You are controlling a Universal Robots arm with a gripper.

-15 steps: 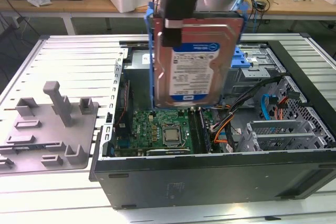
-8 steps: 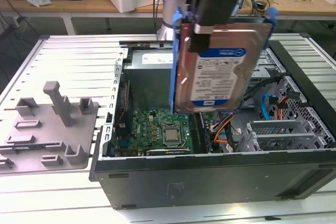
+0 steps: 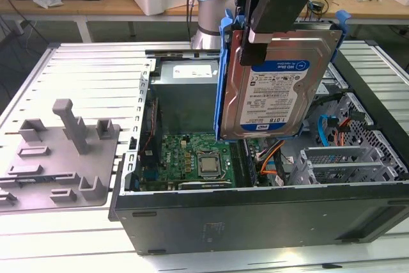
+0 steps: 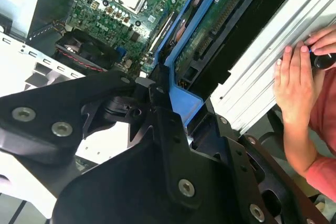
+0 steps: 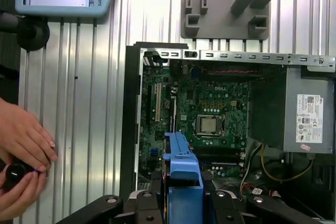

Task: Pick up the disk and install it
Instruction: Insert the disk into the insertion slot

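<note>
Exterior view: fingers (image 3: 262,11) are pinching the disk (image 3: 281,87) at its top edge. It is hanging below them, long axis roughly vertical, over the open computer case (image 3: 255,222).

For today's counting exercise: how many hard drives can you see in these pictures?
1: the disk, held upright by the gripper above the open computer case, its label facing the exterior view. Others may be hidden deeper inside the case.
</note>
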